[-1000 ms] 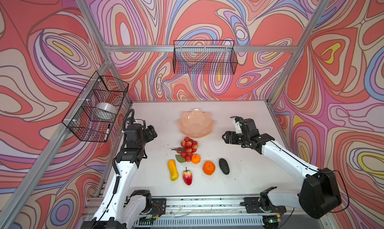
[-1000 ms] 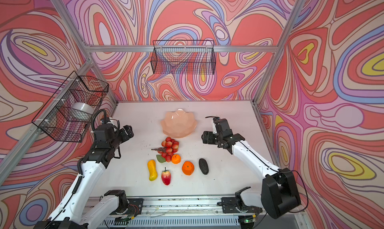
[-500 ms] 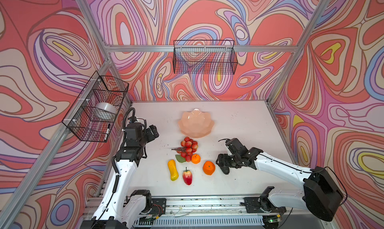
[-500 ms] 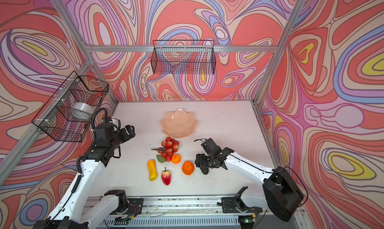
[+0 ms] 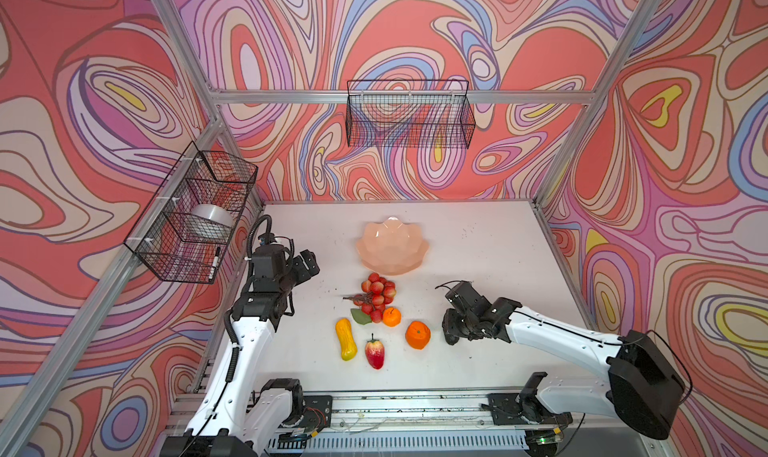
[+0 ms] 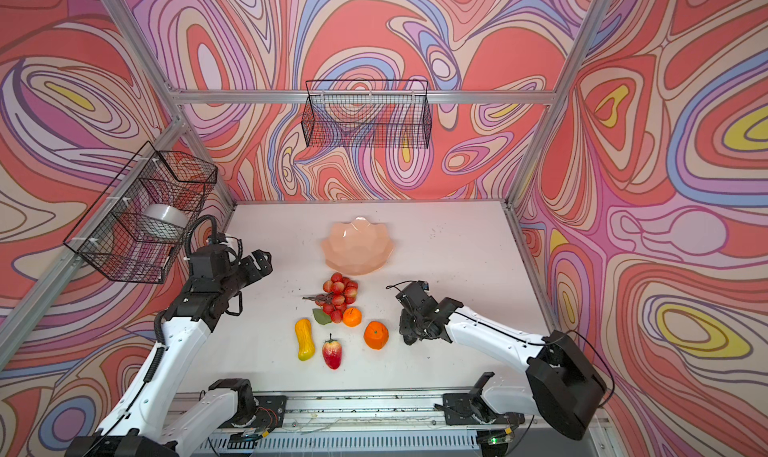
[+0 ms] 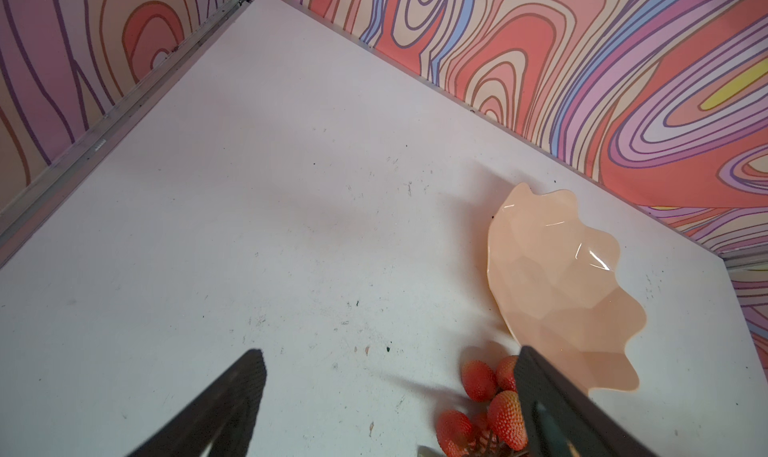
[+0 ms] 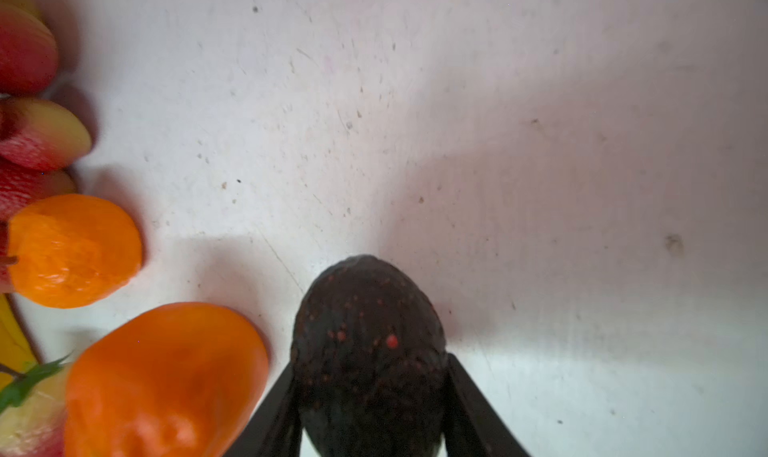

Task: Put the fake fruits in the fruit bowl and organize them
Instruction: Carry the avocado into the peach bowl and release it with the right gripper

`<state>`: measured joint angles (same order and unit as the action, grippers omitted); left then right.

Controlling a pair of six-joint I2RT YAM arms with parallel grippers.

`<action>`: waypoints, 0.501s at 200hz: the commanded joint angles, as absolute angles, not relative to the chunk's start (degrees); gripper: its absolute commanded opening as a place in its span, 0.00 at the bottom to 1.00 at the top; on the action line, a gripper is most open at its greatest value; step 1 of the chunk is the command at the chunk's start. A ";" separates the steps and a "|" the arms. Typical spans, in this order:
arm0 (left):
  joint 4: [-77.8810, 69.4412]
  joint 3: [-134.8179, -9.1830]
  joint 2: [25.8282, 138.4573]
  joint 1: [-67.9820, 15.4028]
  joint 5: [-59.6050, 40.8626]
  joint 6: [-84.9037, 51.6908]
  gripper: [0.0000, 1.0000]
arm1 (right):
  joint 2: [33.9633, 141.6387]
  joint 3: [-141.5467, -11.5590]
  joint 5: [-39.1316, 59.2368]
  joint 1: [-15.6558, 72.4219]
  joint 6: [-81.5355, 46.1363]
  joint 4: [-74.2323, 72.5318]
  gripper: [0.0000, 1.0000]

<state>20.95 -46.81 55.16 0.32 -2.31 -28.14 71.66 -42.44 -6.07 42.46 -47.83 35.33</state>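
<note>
The peach-pink fruit bowl (image 5: 392,247) (image 7: 557,284) stands empty at the table's middle back. In front of it lie the red grape-like bunch (image 5: 377,295), a small orange (image 5: 391,316), a bigger orange (image 5: 417,334), the yellow elongated fruit (image 5: 346,339) and the red-yellow tapered fruit (image 5: 375,353). My right gripper (image 5: 451,334) (image 8: 370,372) is down at the table right of the bigger orange. Its two fingers press both sides of the black avocado (image 8: 365,309), which still rests on the table. My left gripper (image 5: 309,264) (image 7: 388,359) hovers open and empty, left of the bunch.
A black wire basket (image 5: 409,116) hangs on the back wall. Another wire basket (image 5: 195,218) on the left wall holds a white bowl (image 5: 212,220). Aluminium frame posts edge the table, and the arm bases sit along the front rail.
My right arm came down from beside the bowl to the avocado, and its jaws closed onto it. The left arm hardly moved.
</note>
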 commanded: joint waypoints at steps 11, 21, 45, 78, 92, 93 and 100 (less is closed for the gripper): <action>23.13 -46.73 53.93 0.27 -3.53 -29.06 0.94 | 73.68 -55.35 -16.01 42.84 -43.84 35.10 0.45; 23.41 -46.76 53.58 0.26 -3.73 -29.07 0.94 | 77.35 -59.77 -16.50 42.72 -40.29 31.11 0.45; 27.25 -47.41 51.70 0.26 -4.03 -28.44 0.94 | 91.76 -74.40 -13.09 41.94 -31.82 26.90 0.45; 32.16 -45.27 45.37 0.29 -3.75 -29.42 0.94 | 109.51 -90.35 -4.81 39.39 -25.37 23.28 0.45; 34.38 -45.21 43.40 0.27 -2.97 -30.35 0.94 | 116.06 -96.66 -1.74 37.74 -24.80 22.98 0.45; 34.46 -45.24 43.28 0.27 -2.93 -30.42 0.94 | 116.65 -97.11 -1.57 37.59 -24.75 23.00 0.45; 35.50 -45.35 42.71 0.26 -2.79 -31.00 0.94 | 119.91 -100.30 -0.52 37.01 -24.31 23.62 0.44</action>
<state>29.30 -46.00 45.04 0.32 -3.42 -28.88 111.48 -93.08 -6.48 39.70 -28.99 24.16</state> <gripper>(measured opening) 0.940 0.486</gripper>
